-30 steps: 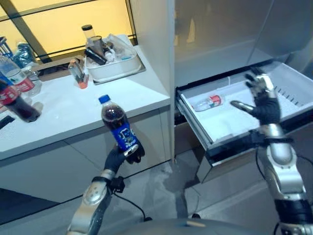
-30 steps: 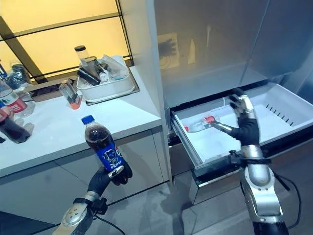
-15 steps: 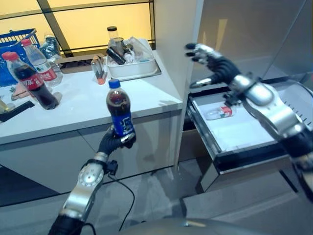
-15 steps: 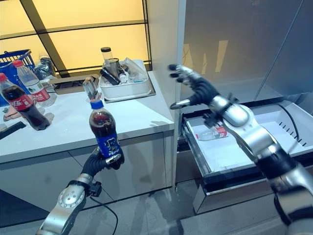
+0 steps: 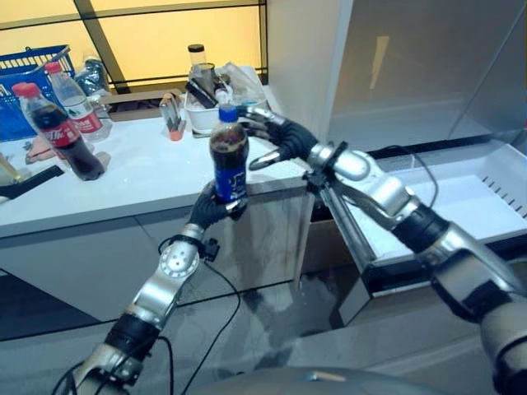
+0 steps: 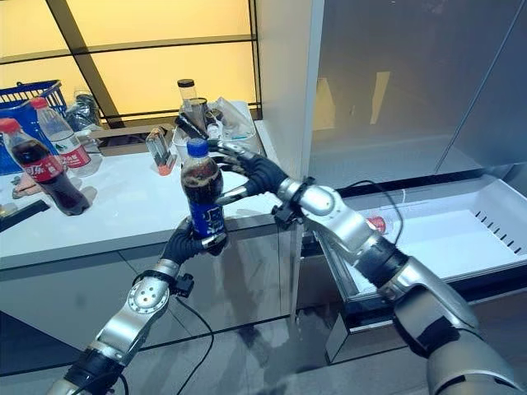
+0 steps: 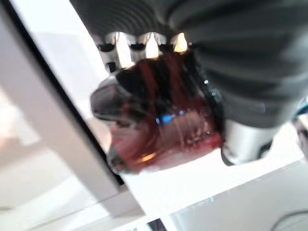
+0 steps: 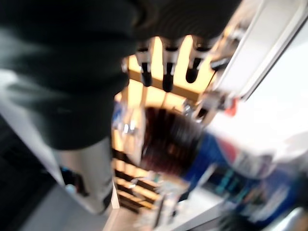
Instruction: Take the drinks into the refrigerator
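My left hand (image 5: pixel 212 210) is shut on the lower part of a cola bottle (image 5: pixel 229 164) with a blue cap and blue label, held upright in front of the counter edge. In the left wrist view, the bottle's dark base (image 7: pixel 163 125) sits inside curled fingers. My right hand (image 6: pixel 251 173) is open, with spread fingers and thumb close beside the bottle's upper half; contact cannot be told. Straight fingers (image 8: pixel 166 72) show in the right wrist view, with the bottle (image 8: pixel 178 144) past them. The refrigerator drawer (image 6: pixel 494 247) stands pulled out at the right, and a red-labelled bottle (image 6: pixel 377 223) lies in it.
The white counter (image 5: pixel 132 177) carries a red-capped cola bottle (image 5: pixel 58 136), a water bottle (image 5: pixel 78 103), a blue basket (image 5: pixel 25 74) and a white tray of clutter (image 5: pixel 218 99). The tall grey refrigerator front (image 5: pixel 412 66) rises behind the drawer.
My right arm has swung left from over the drawer to beside the bottle. My left hand has lifted the bottle up and to the right. The camera view has shifted too.
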